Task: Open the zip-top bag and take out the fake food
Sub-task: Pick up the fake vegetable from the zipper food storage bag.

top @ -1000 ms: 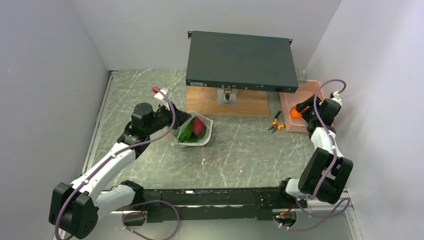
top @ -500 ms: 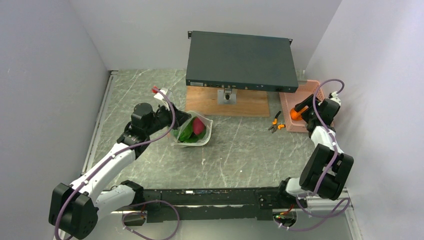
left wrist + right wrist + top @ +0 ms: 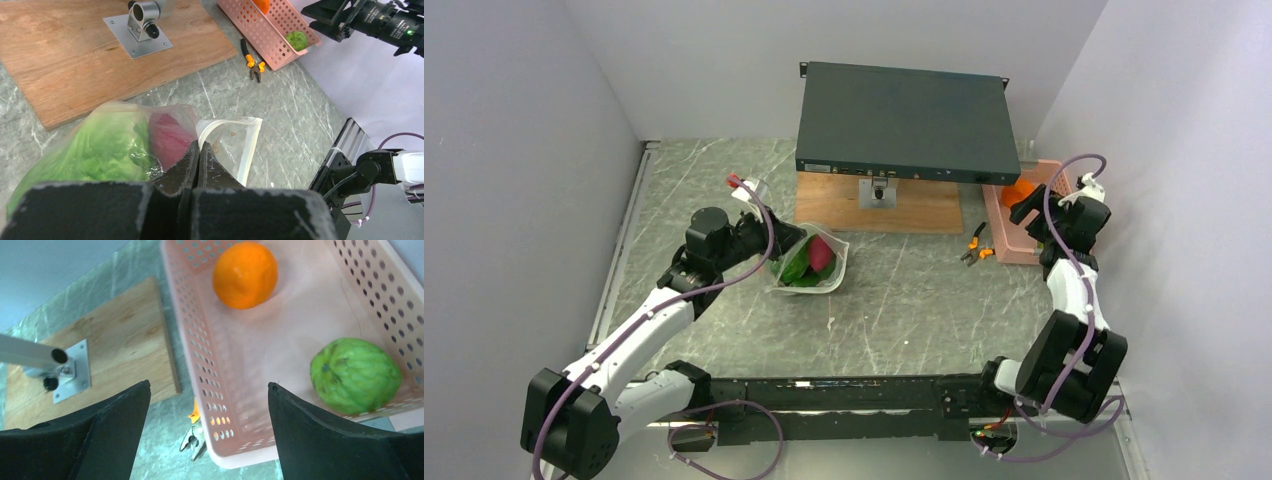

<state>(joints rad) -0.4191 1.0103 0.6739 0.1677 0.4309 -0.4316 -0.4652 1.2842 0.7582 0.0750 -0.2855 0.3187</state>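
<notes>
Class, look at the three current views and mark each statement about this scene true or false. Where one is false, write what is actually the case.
1. The orange ball lies in the pink basket. True.
2. The right gripper holds the round green piece. False: its jaws stand open and empty above the basket, and the green piece lies in the basket.
3. The left gripper is shut on the zip-top bag. True.
4. The zip-top bag is empty. False: lettuce and a red piece are inside it.
5. The pliers lie inside the basket. False: they lie on the table beside it.
</notes>
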